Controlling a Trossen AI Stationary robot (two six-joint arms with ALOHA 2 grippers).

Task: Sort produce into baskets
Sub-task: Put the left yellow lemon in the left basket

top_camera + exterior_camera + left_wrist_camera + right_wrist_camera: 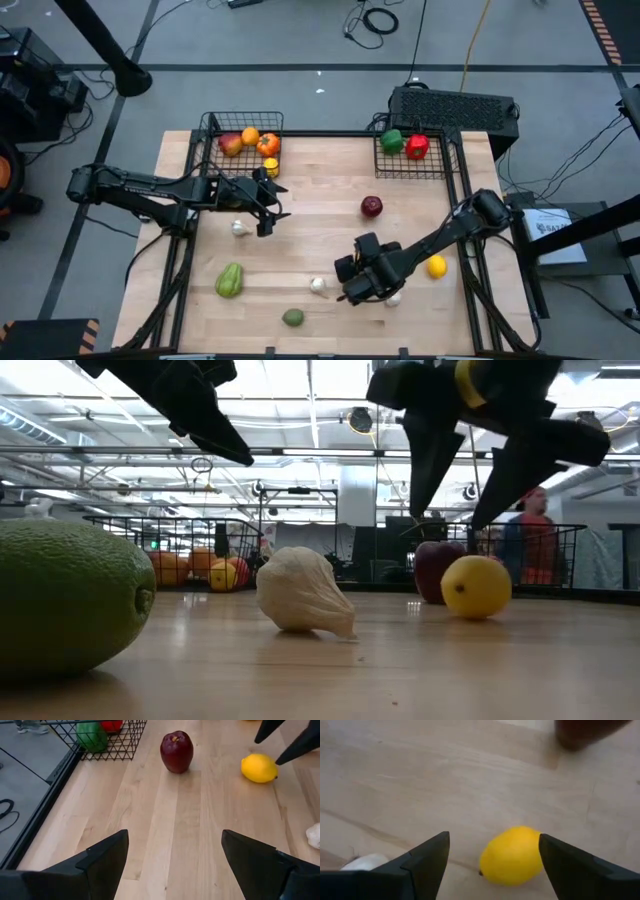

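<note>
1. Right wrist view: the yellow lemon (pixel 512 855) lies on the table just ahead of the right gripper (pixel 492 865), lined up with the gap, nearer one finger.
2. Its fingers are spread wide and hold nothing.
3. The left gripper (pixel 268 207) is farther off, also spread and holding nothing.

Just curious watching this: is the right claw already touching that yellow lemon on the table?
Apart. In the right wrist view the lemon lies on bare wood between the right gripper's open fingers, with table showing on either side of it.
</note>
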